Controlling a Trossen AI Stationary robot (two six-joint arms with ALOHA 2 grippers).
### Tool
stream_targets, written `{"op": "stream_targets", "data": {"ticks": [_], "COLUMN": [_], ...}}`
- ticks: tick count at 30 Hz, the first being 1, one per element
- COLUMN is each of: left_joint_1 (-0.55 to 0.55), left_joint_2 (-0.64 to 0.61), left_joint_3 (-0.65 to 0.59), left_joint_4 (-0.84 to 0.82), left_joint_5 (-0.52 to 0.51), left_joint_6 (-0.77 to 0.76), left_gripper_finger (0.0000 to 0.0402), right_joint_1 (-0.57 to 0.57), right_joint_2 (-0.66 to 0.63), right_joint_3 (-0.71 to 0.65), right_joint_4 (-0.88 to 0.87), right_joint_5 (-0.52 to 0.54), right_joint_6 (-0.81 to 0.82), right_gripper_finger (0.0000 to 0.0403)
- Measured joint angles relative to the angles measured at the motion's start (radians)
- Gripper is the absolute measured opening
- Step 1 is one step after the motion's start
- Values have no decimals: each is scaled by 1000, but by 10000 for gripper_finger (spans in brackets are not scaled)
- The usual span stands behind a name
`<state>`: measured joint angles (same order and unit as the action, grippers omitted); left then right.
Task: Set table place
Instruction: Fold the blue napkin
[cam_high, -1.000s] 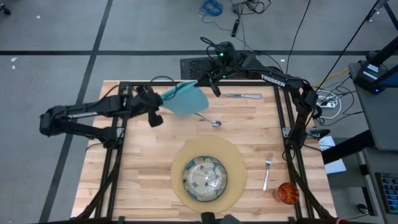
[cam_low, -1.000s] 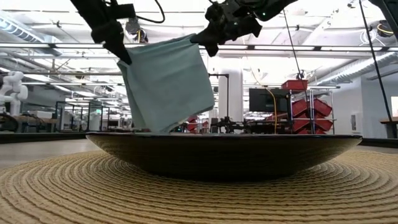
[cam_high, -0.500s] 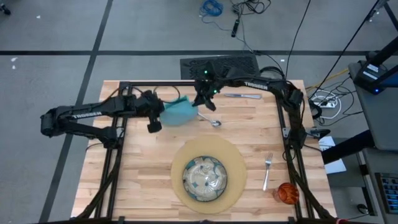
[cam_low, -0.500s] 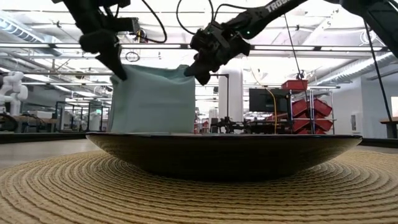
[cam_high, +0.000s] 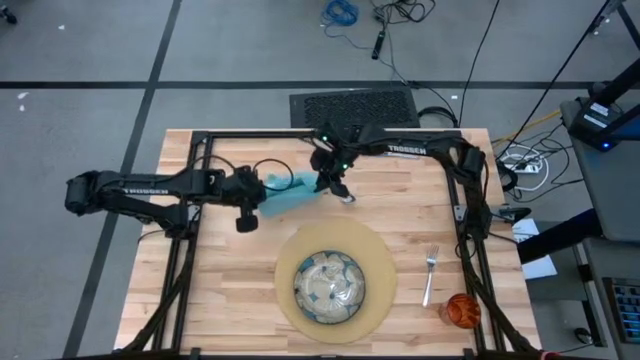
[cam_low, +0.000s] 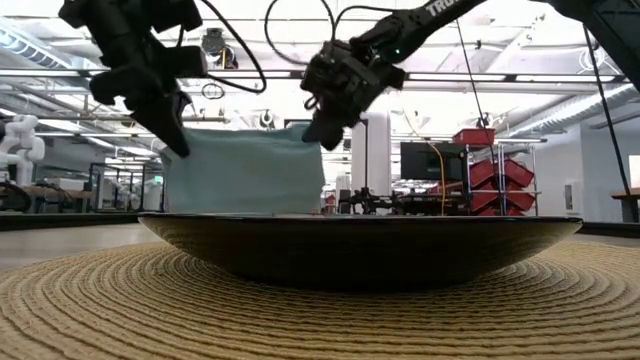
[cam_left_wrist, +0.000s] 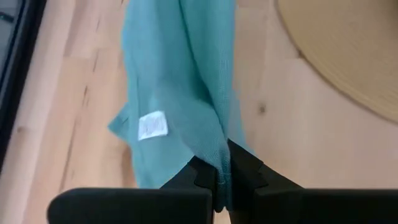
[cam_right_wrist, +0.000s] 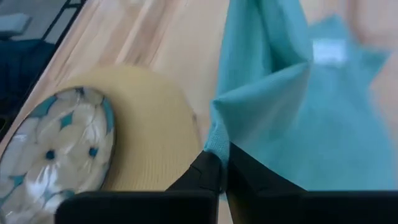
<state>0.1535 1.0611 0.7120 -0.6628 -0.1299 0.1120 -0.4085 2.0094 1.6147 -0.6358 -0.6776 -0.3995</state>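
Both end effectors pinch the teal napkin by its corners: left end effector, right end effector, over the counter behind the placemat. Napkin's bottom hidden by plate in low view; knife partly visible.

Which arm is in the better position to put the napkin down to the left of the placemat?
Probably the left. Both the left gripper and right gripper pinch the teal napkin, but the left one is on the left side of the placemat.
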Motion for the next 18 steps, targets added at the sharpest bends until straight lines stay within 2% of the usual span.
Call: {"op": "stream_targets", "data": {"ticks": [2,4,7,14,18], "left_joint_1": [-5,-8,-25,-89,-134], "left_joint_2": [0,0,0,31,88], "left_joint_3": [0,0,0,0,0], "left_joint_4": [16,32,59,71,72], "left_joint_5": [38,124,218,305,310], "left_joint_6": [0,4,4,-1,-3], "left_gripper_finger": [0,0,0,1,25], "right_joint_1": [6,13,31,81,93], "right_joint_2": [0,0,0,0,0], "right_joint_3": [-39,-81,-125,-176,-186], "right_joint_4": [7,35,43,97,130], "right_joint_5": [-22,-78,-82,-88,-119], "right_joint_6": [7,13,24,31,46], "right_gripper_finger": [0,3,15,43,83]}}
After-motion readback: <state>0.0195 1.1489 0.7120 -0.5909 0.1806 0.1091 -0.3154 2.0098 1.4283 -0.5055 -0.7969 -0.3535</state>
